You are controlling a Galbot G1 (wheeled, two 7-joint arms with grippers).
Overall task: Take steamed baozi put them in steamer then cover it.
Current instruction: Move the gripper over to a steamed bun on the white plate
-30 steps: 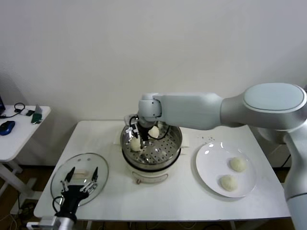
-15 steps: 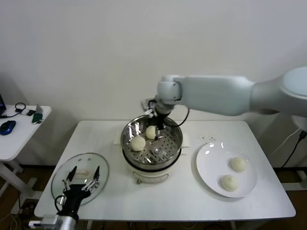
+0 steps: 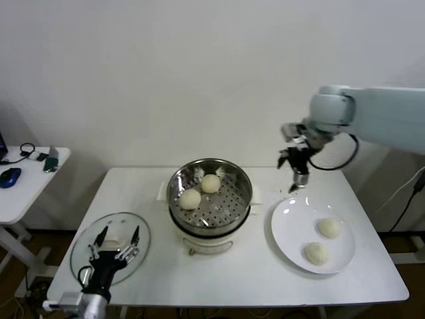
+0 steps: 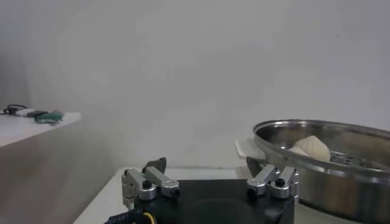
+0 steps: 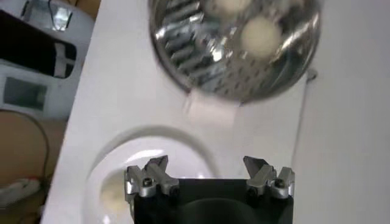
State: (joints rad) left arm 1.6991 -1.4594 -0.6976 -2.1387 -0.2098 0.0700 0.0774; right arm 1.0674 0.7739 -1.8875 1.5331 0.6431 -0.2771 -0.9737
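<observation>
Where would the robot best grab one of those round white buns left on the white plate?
Probably from straight above, fingers closing across the widest middle of the small round cream-white bun on the flat white plate. It is a smooth dome with no handle, and the plate's low rim leaves its sides open. The open right gripper hangs above the plate's far edge, empty.

Shiny perforated steel steamer

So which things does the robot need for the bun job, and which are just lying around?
Needed: buns in the steamer, buns on the plate, steamer, glass lid, plate, open right gripper.

Lying around: mouse, cables on the side table.
</observation>
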